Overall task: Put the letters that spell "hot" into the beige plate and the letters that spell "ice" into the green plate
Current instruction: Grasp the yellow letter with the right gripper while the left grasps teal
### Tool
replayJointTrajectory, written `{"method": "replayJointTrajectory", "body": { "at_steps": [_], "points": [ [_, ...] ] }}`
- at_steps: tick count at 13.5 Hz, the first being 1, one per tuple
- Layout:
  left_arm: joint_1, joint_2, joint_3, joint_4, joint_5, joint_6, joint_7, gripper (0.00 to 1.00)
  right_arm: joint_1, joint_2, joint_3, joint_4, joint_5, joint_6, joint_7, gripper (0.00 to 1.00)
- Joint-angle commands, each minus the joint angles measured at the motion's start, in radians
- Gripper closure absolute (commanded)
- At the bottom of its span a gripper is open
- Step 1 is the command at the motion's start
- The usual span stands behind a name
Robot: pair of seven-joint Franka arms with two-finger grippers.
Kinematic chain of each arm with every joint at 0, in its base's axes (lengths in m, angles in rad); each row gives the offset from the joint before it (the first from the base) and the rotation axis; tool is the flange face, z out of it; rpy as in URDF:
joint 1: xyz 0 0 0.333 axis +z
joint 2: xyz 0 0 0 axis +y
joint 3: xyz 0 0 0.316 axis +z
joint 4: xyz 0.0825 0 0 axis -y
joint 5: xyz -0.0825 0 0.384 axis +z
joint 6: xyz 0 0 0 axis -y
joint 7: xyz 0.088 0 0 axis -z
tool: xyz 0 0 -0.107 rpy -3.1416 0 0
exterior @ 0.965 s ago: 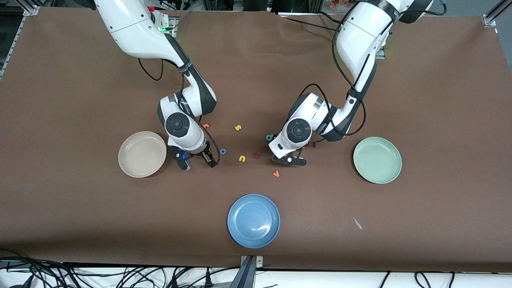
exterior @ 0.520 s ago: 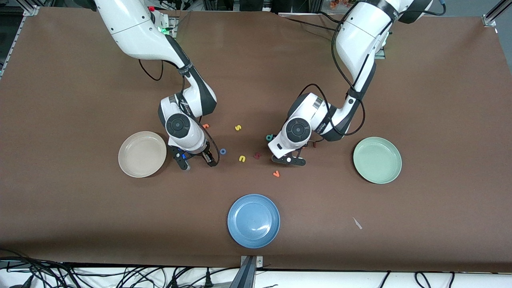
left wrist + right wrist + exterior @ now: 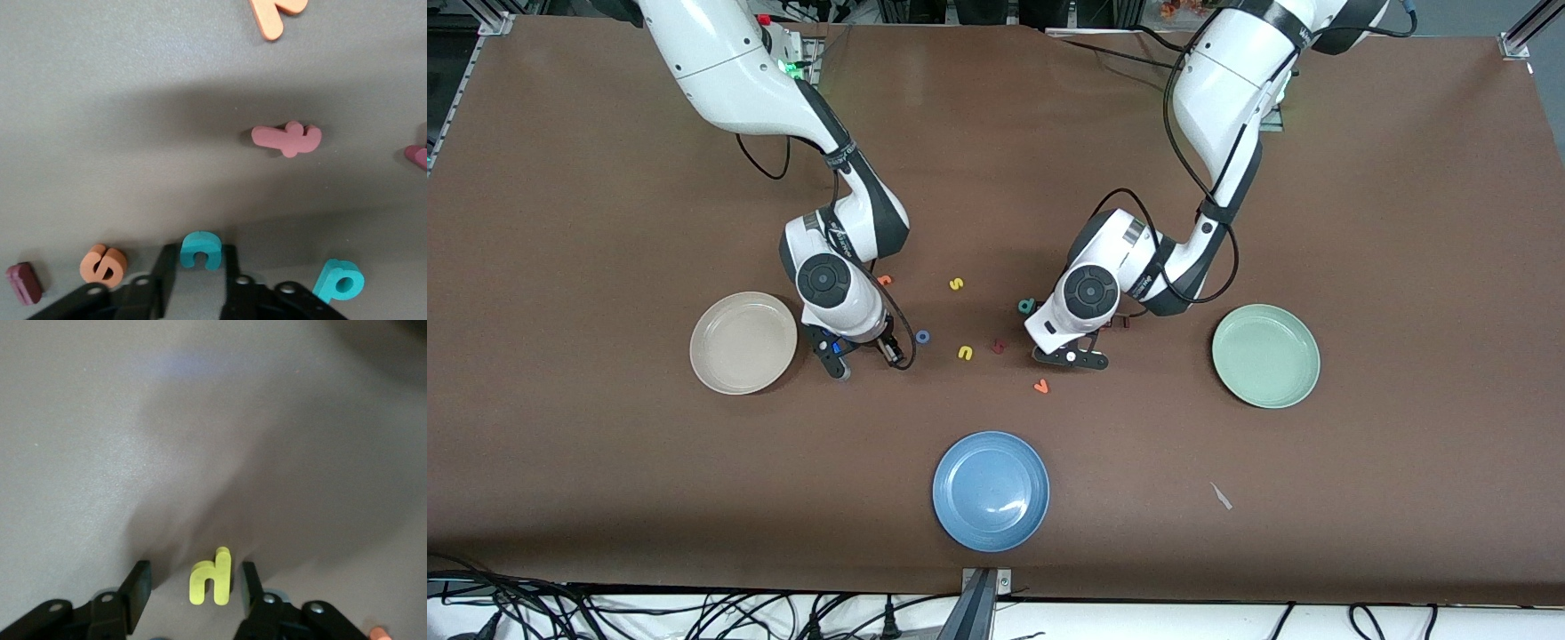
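The teal "c" (image 3: 200,248) lies on the brown table between the fingers of my left gripper (image 3: 199,257), with small gaps on both sides. The orange "e" (image 3: 103,265) and the dark red "i" (image 3: 25,283) lie beside it. My right gripper (image 3: 195,572) is down at the table and open, with the yellow "h" (image 3: 212,577) between its fingers and gaps on both sides. In the front view the right gripper (image 3: 864,356) is beside the beige plate (image 3: 743,342), with the blue "o" (image 3: 922,337) close by. The left gripper (image 3: 1069,356) is low, toward the green plate (image 3: 1265,356).
A blue plate (image 3: 991,491) sits nearest the front camera. Loose letters lie between the arms: a yellow arch (image 3: 965,353), a yellow "s" (image 3: 956,284), a teal "d" (image 3: 1027,306), a dark red letter (image 3: 999,346), a salmon "f" (image 3: 287,139) and orange letters (image 3: 1040,386).
Both grippers' fingers have drawn closer together, the left pair toward the teal "c", the right pair toward the yellow "h". Neither arm has shifted noticeably.
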Motion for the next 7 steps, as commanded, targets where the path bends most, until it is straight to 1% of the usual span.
{"method": "replayJointTrajectory", "body": {
  "at_steps": [1, 3, 4, 7],
  "points": [
    [-0.003, -0.005, 0.006, -0.006, 0.012, 0.013, -0.009, 0.8, 0.003, 0.01, 0.003, 0.0, -0.007, 0.002, -0.007, 0.68],
    [0.0, -0.014, 0.006, -0.002, 0.012, 0.005, -0.009, 0.81, 0.003, 0.01, 0.003, -0.002, -0.007, -0.003, -0.021, 0.9],
    [0.003, -0.023, 0.006, 0.001, 0.012, -0.003, -0.011, 0.81, 0.004, 0.01, 0.003, -0.002, -0.007, -0.005, -0.027, 1.0],
    [0.026, -0.099, 0.009, 0.008, 0.012, -0.036, -0.009, 0.81, 0.005, 0.004, 0.003, 0.009, -0.005, -0.005, -0.033, 1.0]
  ]
}}
